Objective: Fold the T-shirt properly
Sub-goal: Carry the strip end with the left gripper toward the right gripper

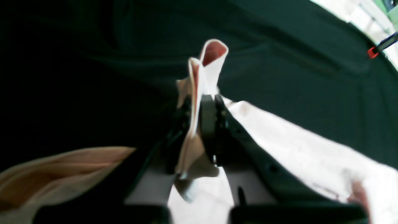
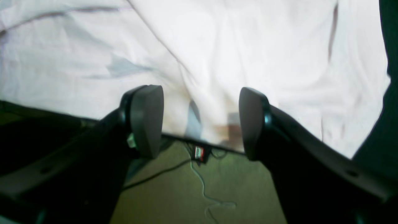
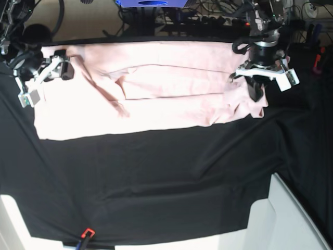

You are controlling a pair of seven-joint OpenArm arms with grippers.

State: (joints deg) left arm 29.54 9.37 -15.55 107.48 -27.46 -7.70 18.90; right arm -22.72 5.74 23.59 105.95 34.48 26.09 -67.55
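Note:
The pale pink T-shirt (image 3: pixel 156 99) lies as a long band across the far part of the black table cloth (image 3: pixel 156 177), its plain side up. My left gripper (image 3: pixel 256 94) stands at the shirt's right end. In the left wrist view this gripper (image 1: pixel 202 107) is shut on a raised fold of the T-shirt (image 1: pixel 211 59), and more of the shirt trails off behind it. My right gripper (image 3: pixel 63 71) hovers at the shirt's left end. Its fingers (image 2: pixel 146 121) stand wide apart over the T-shirt (image 2: pixel 217 46) with nothing between them.
A red-tipped clamp (image 3: pixel 87 233) holds the cloth at the near edge, and it shows again as the clamp (image 1: pixel 372 52) in the left wrist view. White table corners (image 3: pixel 283 219) show at the front. Cables and gear (image 3: pixel 208 18) crowd the back edge. Floor with loose wires (image 2: pixel 202 186) lies beyond the table edge.

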